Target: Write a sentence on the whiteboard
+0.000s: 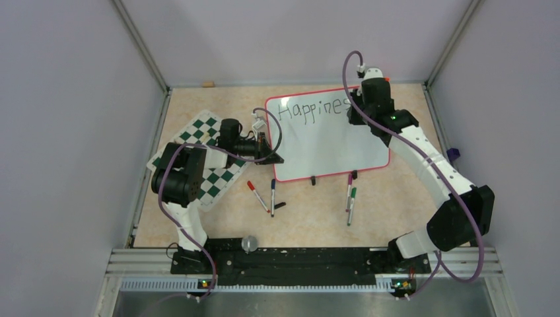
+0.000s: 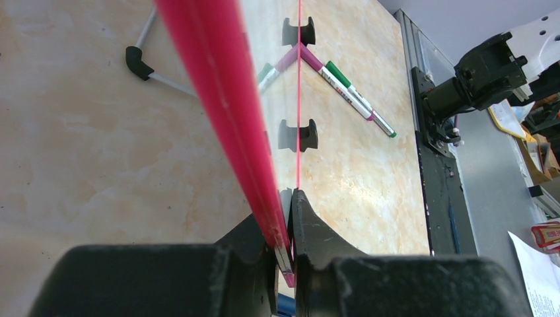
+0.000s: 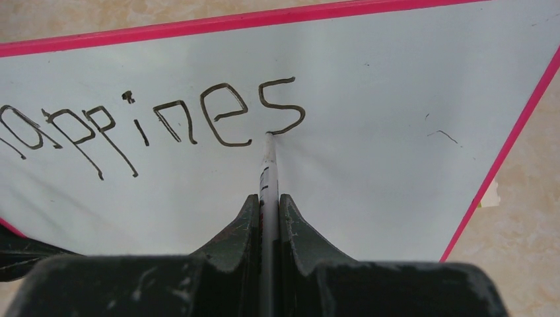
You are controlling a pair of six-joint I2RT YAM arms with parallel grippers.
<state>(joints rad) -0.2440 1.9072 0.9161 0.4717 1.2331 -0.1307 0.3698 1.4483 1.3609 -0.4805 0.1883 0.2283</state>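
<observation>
The whiteboard [image 1: 330, 142], white with a thin red frame, stands tilted up mid-table with "Happines" written along its far edge. My right gripper [image 1: 357, 112] is shut on a marker [image 3: 268, 173], whose tip touches the board at the bottom of the last "s" [image 3: 280, 105]. My left gripper [image 1: 272, 156] is shut on the board's near left red edge [image 2: 221, 99]; in the left wrist view the frame runs up between the jaws. The board's two black feet [image 2: 298, 135] show along its near edge.
A green-and-white chess mat [image 1: 210, 155] lies left of the board under my left arm. Loose markers lie in front of the board: a red one [image 1: 258, 195], a dark one [image 1: 273, 197], and a magenta and green pair [image 1: 350, 198]. A purple object [image 1: 452, 154] sits at the right wall.
</observation>
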